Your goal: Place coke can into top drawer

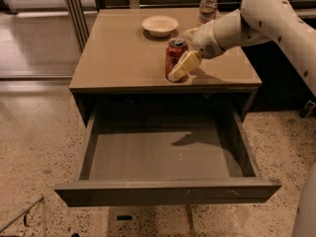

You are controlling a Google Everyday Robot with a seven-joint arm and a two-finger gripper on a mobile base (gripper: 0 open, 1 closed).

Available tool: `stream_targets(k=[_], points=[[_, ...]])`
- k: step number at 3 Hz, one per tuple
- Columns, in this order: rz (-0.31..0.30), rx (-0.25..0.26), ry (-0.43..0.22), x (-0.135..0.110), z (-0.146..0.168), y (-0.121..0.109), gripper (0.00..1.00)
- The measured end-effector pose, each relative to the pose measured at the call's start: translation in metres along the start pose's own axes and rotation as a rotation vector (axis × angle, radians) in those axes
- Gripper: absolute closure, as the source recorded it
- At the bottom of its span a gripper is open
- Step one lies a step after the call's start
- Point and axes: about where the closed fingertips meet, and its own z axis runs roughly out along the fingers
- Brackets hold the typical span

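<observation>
Crowded near the front edge of the worktop [118, 58] by coke can [174, 57] and gripper [180, 67] at its right. Blocked along back edge by bowl [160, 25] and water bottle [208, 5]. Open over left half and top drawer [168, 190].

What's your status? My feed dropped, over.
Gripper at the can on the cabinet top. Can upright, drawer open below. Bowl and bottle behind, off the path.
</observation>
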Motion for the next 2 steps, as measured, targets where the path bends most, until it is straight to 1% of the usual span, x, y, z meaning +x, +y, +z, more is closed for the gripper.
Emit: stream_targets(k=[1, 2], points=[[0.0, 0.0, 0.0, 0.0, 0.0001, 0.0, 0.19], [0.0, 0.0, 0.0, -0.0001, 0.0001, 0.0, 0.42]])
